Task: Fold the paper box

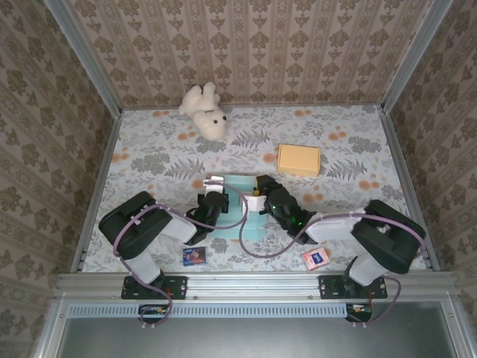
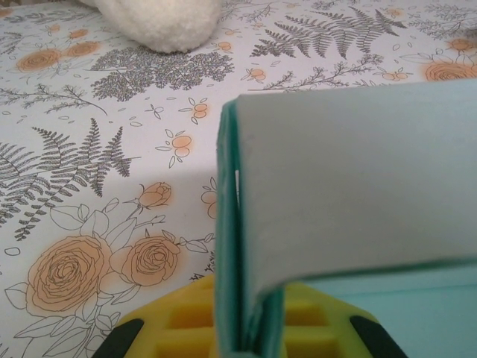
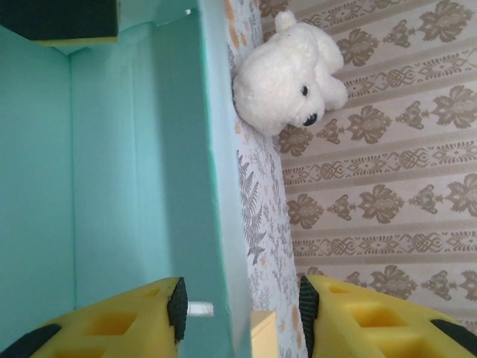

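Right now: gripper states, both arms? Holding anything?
Left gripper: shut on a wall of the paper box.
Right gripper: open, jaws either side of a wall of the box, not clamped.

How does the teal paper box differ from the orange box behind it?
The teal paper box is open, its inside showing; the orange box is closed. The left gripper clamps a wall of the teal paper box; nothing touches the orange box. Both rest on the floral table.
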`<state>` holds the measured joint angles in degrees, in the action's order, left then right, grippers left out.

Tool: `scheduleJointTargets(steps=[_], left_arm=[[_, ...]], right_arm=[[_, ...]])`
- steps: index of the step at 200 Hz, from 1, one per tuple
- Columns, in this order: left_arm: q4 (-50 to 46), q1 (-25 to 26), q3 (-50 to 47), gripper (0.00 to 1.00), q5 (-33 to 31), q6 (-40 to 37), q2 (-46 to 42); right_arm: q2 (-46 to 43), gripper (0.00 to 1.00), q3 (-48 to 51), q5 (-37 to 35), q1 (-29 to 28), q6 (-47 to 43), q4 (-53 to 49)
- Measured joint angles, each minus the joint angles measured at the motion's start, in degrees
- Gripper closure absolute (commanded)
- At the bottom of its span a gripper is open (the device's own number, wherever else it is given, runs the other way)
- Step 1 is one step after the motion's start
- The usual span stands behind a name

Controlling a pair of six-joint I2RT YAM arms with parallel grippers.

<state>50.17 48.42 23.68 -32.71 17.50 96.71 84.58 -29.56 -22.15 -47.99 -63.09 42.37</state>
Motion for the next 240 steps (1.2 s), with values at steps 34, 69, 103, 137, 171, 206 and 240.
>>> scheduleJointTargets(steps=[34, 69, 103, 137, 171, 206, 240], left_arm=[[0.5, 0.1, -0.3, 1.0, -0.2, 0.5, 0.0], [0.9, 0.7, -1.5, 1.0, -0.6, 2.4, -0.5], [0.7, 1.8, -2.6, 1.0, -0.9, 3.5, -1.8], [0.3, 3.4, -3.4, 1.0, -2.0, 3.9, -4.0], [-0.1, 3.9, -3.7, 1.0, -2.9, 4.0, -5.0], [-1.0, 4.6, -3.7, 1.0, -3.6, 4.0, -5.0], [-0.9, 5.2, -3.7, 1.0, -4.7, 4.0, -5.0]], right_arm=[[-17.8, 0.48, 0.5, 4.1, 1.4, 12.3, -12.3], [-32.9, 0.47, -1.9, 6.2, 1.5, 35.5, -24.5], [-35.8, 0.4, -2.7, 7.3, 1.5, 58.6, -30.1], [-24.2, 0.37, -9.0, 9.4, 1.5, 75.3, -37.2], [-16.4, 0.37, -11.3, 11.1, 1.5, 86.0, -37.7], [-12.1, 0.37, -11.7, 10.7, 1.5, 91.8, -37.3], [-10.0, 0.36, -12.2, 10.4, 1.5, 94.7, -36.3]])
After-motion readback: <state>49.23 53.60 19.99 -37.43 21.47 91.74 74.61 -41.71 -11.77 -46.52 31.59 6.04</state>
